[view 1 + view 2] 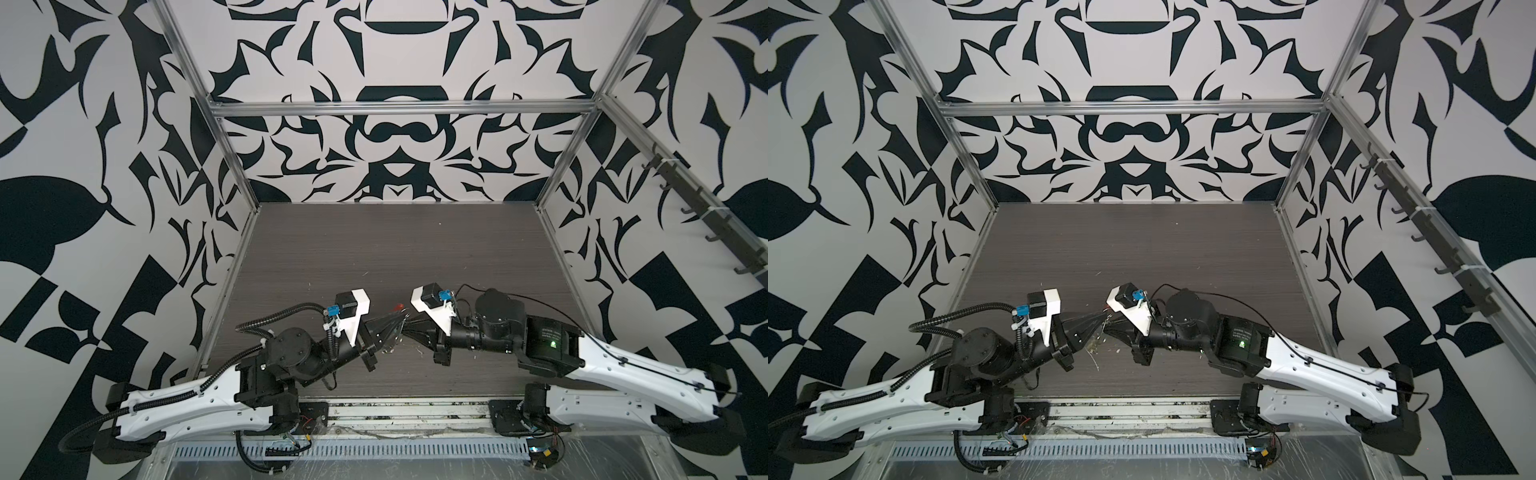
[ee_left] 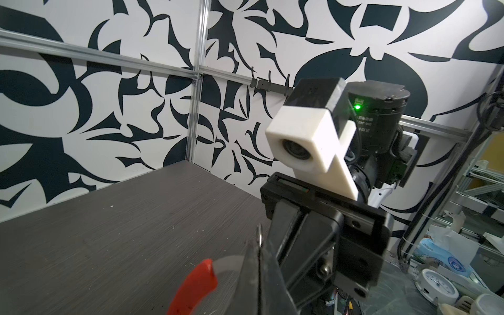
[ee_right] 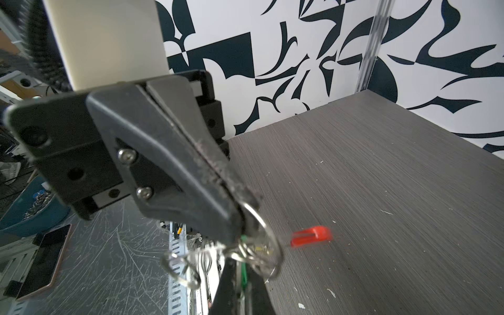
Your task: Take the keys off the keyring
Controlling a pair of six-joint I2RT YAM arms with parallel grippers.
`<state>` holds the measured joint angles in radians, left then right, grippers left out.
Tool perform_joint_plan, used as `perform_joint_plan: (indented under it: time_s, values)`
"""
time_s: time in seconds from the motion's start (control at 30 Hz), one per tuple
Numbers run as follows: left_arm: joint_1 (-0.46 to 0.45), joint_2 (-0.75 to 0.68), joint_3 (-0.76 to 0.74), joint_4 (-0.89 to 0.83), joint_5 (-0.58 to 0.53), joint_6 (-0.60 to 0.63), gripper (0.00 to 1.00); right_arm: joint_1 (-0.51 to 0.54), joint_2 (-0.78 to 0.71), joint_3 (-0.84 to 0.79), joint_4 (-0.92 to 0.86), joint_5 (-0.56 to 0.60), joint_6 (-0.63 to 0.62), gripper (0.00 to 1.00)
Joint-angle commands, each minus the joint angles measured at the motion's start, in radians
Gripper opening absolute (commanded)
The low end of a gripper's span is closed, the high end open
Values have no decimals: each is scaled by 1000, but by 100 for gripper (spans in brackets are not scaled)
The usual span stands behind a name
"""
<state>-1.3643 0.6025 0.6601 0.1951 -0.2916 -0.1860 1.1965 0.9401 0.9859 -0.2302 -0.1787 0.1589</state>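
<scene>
- left end effector (image 3: 245, 218) clamped on the keyring (image 2: 196, 283); best held steady and level
- right end effector (image 3: 241, 272) apparently pinching the green-tagged key (image 3: 244, 275); ease it off slowly, no yanking

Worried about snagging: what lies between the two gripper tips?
In the right wrist view, the keys, silver rings and green tag, bridge left gripper and right gripper; a key, red-sleeved, juts beside.
</scene>
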Motion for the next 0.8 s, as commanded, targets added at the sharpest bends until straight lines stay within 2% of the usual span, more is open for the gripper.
perform_joint_plan:
  time_s: [0.0, 0.07, 0.17, 0.3, 0.4, 0.57, 0.77]
  values:
    - [1, -43, 2, 58, 36, 34, 0, 11, -61, -7, -58, -1, 2, 23]
    - [1, -60, -4, 38, 39, 45, 0, 12, -101, -9, -81, 11, 11, 35]
    - [1, -86, -17, 28, 65, 62, 0, 12, -164, -17, -81, 23, 23, 38]
    - [1, -99, -28, 17, 107, 74, 0, 12, -206, -18, 6, 33, 38, 40]
    - [1, -93, -29, 23, 147, 75, 0, 12, -185, -5, 90, 47, 45, 40]
    - [1, -84, -29, 23, 168, 73, 0, 13, -109, 28, 197, -20, 39, 40]
    - [1, -89, -30, 22, 167, 69, 0, 12, -46, 48, 221, -91, 50, 37]
